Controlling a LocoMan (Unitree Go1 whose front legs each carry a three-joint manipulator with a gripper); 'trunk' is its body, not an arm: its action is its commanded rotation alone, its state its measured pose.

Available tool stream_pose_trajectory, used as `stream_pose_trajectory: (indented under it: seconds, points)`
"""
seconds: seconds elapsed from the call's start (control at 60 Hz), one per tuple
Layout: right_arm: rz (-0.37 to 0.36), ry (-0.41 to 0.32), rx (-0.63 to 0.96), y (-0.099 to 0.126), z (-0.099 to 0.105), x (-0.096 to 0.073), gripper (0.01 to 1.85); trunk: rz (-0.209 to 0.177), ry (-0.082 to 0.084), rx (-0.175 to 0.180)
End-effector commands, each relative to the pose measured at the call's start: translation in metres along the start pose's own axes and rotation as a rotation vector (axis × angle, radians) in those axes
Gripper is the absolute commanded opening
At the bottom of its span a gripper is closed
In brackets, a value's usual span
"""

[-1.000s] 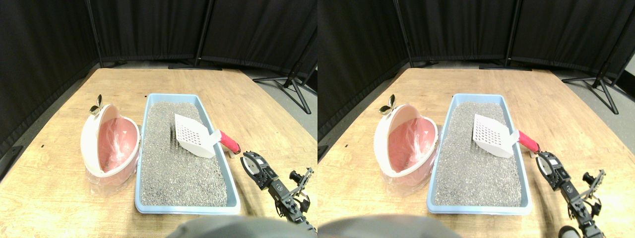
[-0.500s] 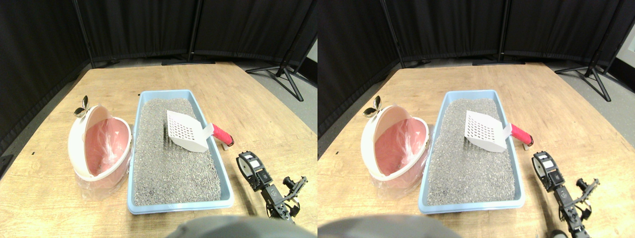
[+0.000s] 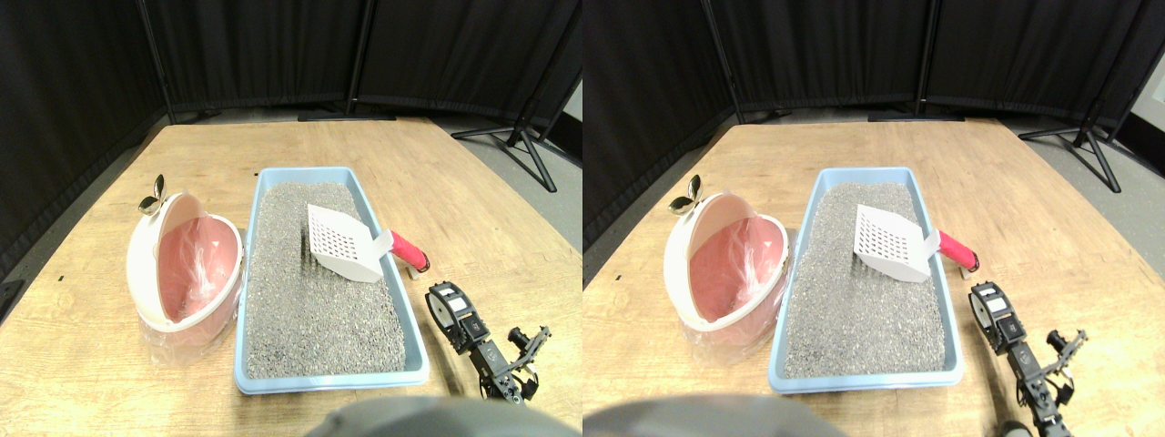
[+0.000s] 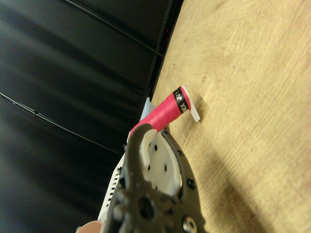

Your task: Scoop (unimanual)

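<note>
While scoop (image 3: 344,244) rests in litter tray (image 3: 414,339), gripper (image 3: 448,305) nearby holds nothing; opening unclear.

Pale wood, smooth plastics, coarse grey grit and matt black cloth.

The counter (image 3: 473,191) was light wood with visible grain and a dull, faintly sheened finish. The tray (image 3: 400,300) looked like smooth pale-blue plastic, filled with rough, matt grey granules (image 3: 314,300). The scoop (image 3: 344,241) was white perforated plastic, its handle (image 3: 409,250) wrapped in red, slightly textured tape with a black band at the end. The bin (image 3: 146,264) at the counter's left edge was glossy white and pink plastic, lined with a thin, crinkled clear film (image 3: 191,264). The gripper (image 3: 452,309) was dark, matt and hard-looking. Curtains (image 3: 82,82) behind were matt black cloth.
</note>
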Motion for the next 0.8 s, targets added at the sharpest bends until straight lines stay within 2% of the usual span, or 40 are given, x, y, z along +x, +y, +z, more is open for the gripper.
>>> stream_pose_trajectory:
  seconds: [0.017, 0.8]
  points:
    - [0.007, -0.044, -0.01, 0.003, 0.008, 0.0025, 0.05, -0.004, -0.006, -0.03]
    - [-0.01, -0.034, -0.03, 0.0071, 0.0084, 0.0067, 0.05, -0.003, -0.006, -0.039]
